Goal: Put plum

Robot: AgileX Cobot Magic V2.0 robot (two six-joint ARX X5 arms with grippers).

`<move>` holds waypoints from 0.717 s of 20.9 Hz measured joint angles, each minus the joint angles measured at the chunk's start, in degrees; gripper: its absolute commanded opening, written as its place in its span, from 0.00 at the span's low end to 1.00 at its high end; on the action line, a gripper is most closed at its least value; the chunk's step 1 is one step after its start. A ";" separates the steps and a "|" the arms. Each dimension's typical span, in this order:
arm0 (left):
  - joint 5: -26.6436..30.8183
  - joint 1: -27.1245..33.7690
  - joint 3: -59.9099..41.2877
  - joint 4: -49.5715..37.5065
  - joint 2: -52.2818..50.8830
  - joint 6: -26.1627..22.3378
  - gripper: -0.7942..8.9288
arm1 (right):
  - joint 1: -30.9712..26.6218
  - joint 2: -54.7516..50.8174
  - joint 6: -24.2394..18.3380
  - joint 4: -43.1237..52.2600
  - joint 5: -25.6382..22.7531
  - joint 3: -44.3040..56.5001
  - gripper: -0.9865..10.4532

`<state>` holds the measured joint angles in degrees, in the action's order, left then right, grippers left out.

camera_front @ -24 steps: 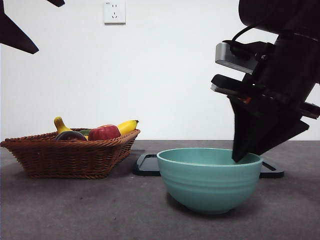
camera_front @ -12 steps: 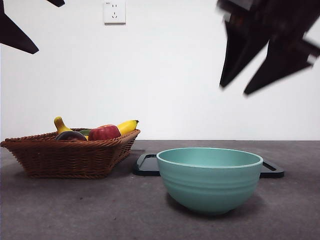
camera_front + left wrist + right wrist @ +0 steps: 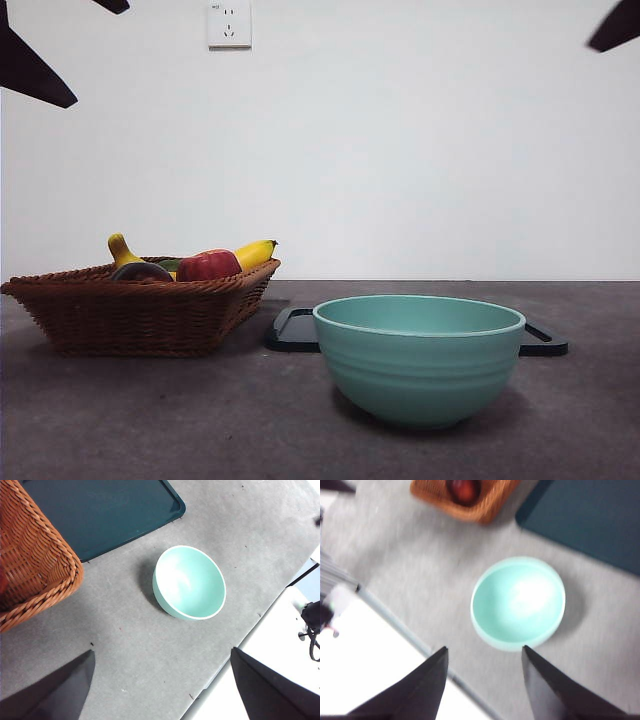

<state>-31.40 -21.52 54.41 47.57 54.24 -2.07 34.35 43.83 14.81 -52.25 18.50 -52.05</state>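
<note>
The plum (image 3: 140, 270) shows as a dark, nearly black rounded fruit in the wicker basket (image 3: 130, 315) at the left, beside a red apple (image 3: 208, 265) and a banana (image 3: 255, 252). My right gripper (image 3: 482, 680) hangs high above the table, open and holding nothing, looking down on the teal bowl (image 3: 518, 602), whose inside is bare. My left gripper (image 3: 160, 695) is also open and empty, high over the bowl (image 3: 189, 582) and the basket's corner (image 3: 30, 565). In the blurred right wrist view a dark red fruit (image 3: 464, 489) lies in the basket; which fruit it is I cannot tell.
The teal bowl (image 3: 420, 360) stands in the front middle of the grey table. A flat black tray (image 3: 295, 330) lies behind it. The arms show only as black tips at the top left (image 3: 30, 65) and top right (image 3: 615, 25). The table's edge (image 3: 240, 645) runs near the bowl.
The right gripper rose from the bowl's right rim, up and to the right, until only its tip shows at the top corner. The basket, fruit and bowl did not move.
</note>
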 measured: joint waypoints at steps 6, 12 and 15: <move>0.00 0.00 0.00 0.02 0.00 0.00 0.53 | 0.00 -1.86 -0.87 -1.97 -0.04 0.00 0.29; 0.00 0.00 0.00 0.02 0.00 0.00 0.53 | 0.00 -1.86 -1.07 -1.97 -0.04 0.00 0.29; 0.00 0.00 0.00 0.02 0.00 0.00 0.53 | 0.00 -1.86 -1.07 -1.97 -0.04 0.00 0.29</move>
<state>-31.40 -21.52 54.41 47.59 54.24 -2.07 34.35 41.98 13.74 -54.22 18.46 -52.05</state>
